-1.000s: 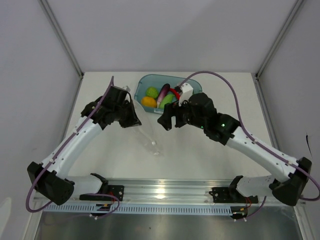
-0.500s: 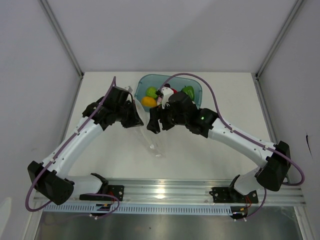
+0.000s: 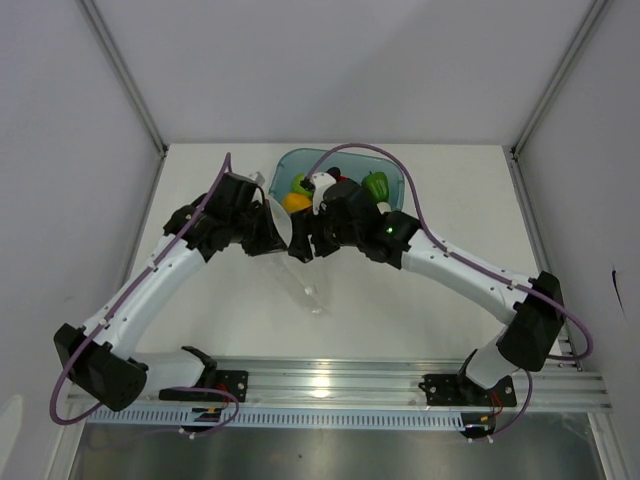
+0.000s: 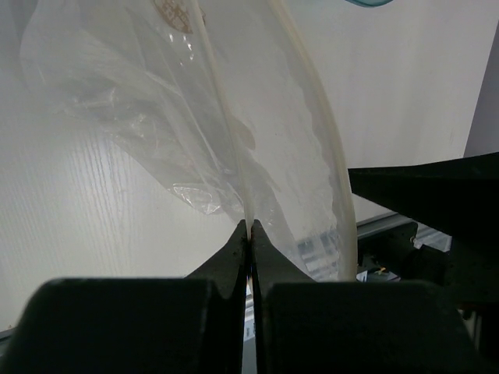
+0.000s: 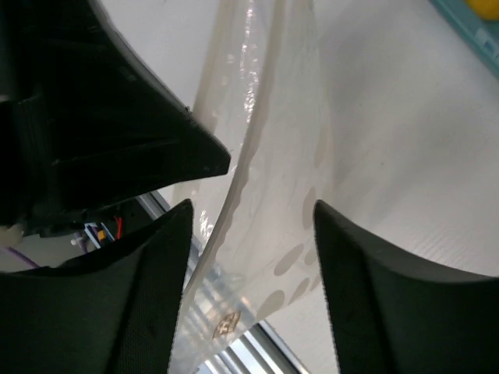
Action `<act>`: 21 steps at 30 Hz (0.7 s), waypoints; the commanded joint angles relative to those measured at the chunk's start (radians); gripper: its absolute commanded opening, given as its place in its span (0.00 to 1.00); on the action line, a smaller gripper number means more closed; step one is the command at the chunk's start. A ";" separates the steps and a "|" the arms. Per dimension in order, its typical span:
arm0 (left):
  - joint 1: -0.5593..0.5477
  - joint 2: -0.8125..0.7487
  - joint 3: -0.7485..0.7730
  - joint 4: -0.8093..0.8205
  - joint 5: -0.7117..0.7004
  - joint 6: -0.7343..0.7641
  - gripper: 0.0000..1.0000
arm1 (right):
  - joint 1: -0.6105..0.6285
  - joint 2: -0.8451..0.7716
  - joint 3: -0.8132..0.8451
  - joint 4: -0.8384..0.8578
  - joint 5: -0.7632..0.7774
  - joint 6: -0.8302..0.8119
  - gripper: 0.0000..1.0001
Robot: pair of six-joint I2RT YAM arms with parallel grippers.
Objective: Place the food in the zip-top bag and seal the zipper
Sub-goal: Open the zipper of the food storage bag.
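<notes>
The clear zip-top bag hangs from my left gripper, which is shut on one lip of its mouth; the pinched edge shows in the left wrist view, the bag spreading away over the table. My right gripper is open right beside it, its fingers straddling the bag's other lip and closing on it. The zipper strip curves along the open mouth. The food lies in the teal tray: a green pepper, a yellow-orange piece, a light green vegetable. Other food is hidden under my right arm.
The tray stands at the back centre of the white table, just behind both grippers. A metal rail runs along the near edge. White walls close in on the left, right and back.
My right gripper has moved left from the tray's front edge to the bag's mouth, now next to my left gripper. The left arm and the bag have hardly moved.
</notes>
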 commanded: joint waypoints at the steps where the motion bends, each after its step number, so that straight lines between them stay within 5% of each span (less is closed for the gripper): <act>1: -0.003 -0.041 0.001 0.012 0.016 0.011 0.01 | 0.008 0.063 0.052 -0.019 0.018 0.000 0.62; 4: -0.003 -0.067 0.002 -0.002 -0.012 0.028 0.01 | -0.001 0.097 0.058 -0.020 0.059 -0.016 0.37; 5: -0.003 -0.089 0.010 -0.025 -0.029 0.032 0.00 | -0.009 0.102 0.057 -0.022 0.071 -0.017 0.14; 7: -0.003 -0.115 0.016 -0.051 -0.069 0.043 0.01 | -0.029 0.100 0.051 -0.028 0.091 -0.003 0.00; 21: -0.002 -0.248 0.007 -0.161 -0.176 0.056 0.00 | -0.158 0.085 0.003 -0.054 0.171 -0.042 0.00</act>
